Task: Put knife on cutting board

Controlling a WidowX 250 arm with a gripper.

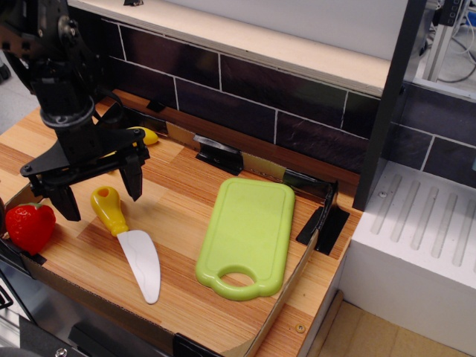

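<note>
The knife (128, 236) lies flat on the wooden counter at the front left, yellow handle toward the back, white blade toward the front edge. The light green cutting board (248, 234) lies to its right, handle hole at the front, apart from the knife. My black gripper (103, 190) is open and empty. It hangs just above the knife's handle end, one finger on each side of it, not touching it that I can tell.
A red strawberry (30, 225) sits at the far left. A yellow banana (141, 136) lies behind the gripper, mostly hidden by it. A low cardboard rim (286, 286) borders the counter. A dark tiled wall (282, 97) stands behind, a white ribbed block (424, 245) at the right.
</note>
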